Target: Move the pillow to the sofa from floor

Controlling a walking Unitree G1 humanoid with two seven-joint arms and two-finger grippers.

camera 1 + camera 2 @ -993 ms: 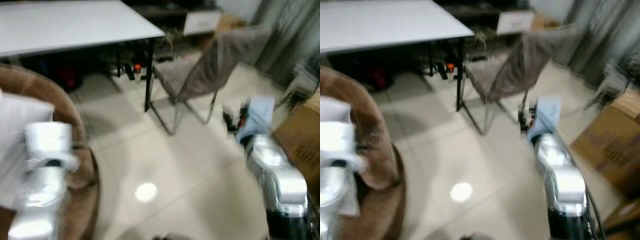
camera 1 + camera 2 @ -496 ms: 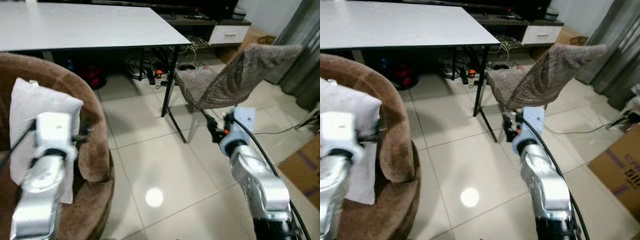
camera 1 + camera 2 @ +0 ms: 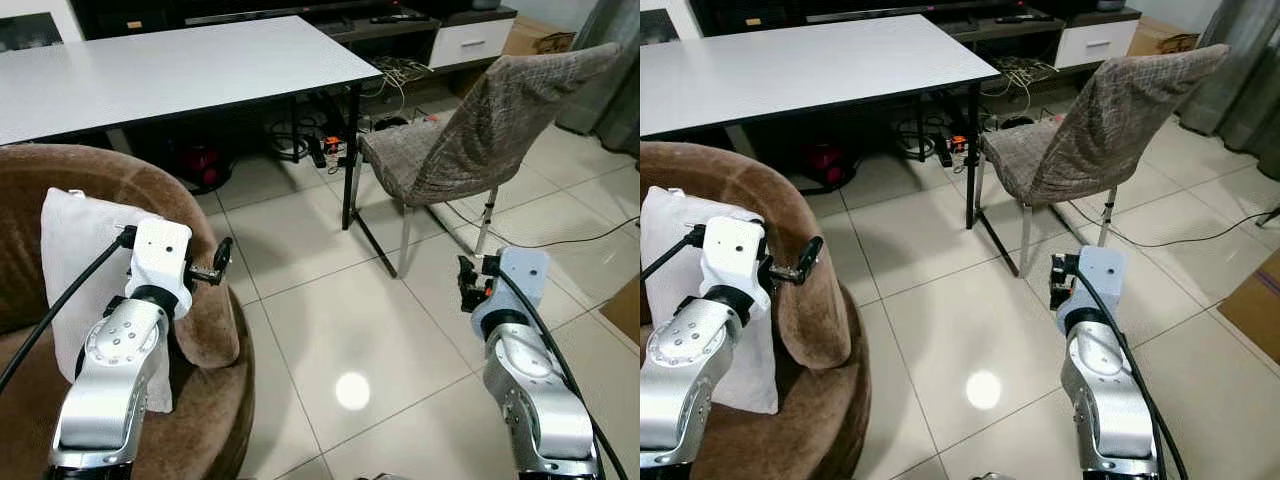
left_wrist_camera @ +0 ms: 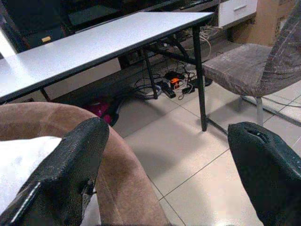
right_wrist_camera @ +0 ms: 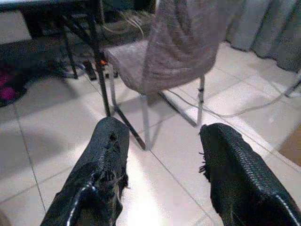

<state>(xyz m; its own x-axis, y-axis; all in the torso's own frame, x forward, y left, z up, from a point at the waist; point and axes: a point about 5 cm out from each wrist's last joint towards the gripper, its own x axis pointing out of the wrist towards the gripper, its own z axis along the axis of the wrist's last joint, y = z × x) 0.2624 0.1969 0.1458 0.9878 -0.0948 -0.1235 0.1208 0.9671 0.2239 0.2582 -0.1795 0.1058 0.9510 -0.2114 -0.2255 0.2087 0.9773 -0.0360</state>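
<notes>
Left eye view: the white pillow (image 3: 75, 260) stands upright inside the brown sofa (image 3: 200, 320) at the near left, its long axis roughly vertical, leaning on the plush back. It lies just to the left of the left claw (image 3: 222, 262) and partly behind that arm. The left arm is by far the nearer — any last nudge would be its job, I judge. The right claw (image 3: 468, 285) hovers over bare glossy tile (image 3: 330, 330), well apart from the pillow.

Right eye view: the same layout. The sofa's rim curves in a thick, velvety roll, and the pillow looks soft and lightly creased. Farther off stand a white table (image 3: 810, 65) on thin black legs and a chair (image 3: 1090, 130) draped in coarse grey-brown cloth on metal legs. The pillow sits on the sofa, so the task looks all but done.

Left wrist view: the two black fingers (image 4: 61, 179) are spread wide and empty; a corner of white pillow shows beside one, against the sofa's rim.

Right wrist view: the textured black fingers (image 5: 101, 174) are also parted, holding nothing — tile and the chair lie beyond.
</notes>
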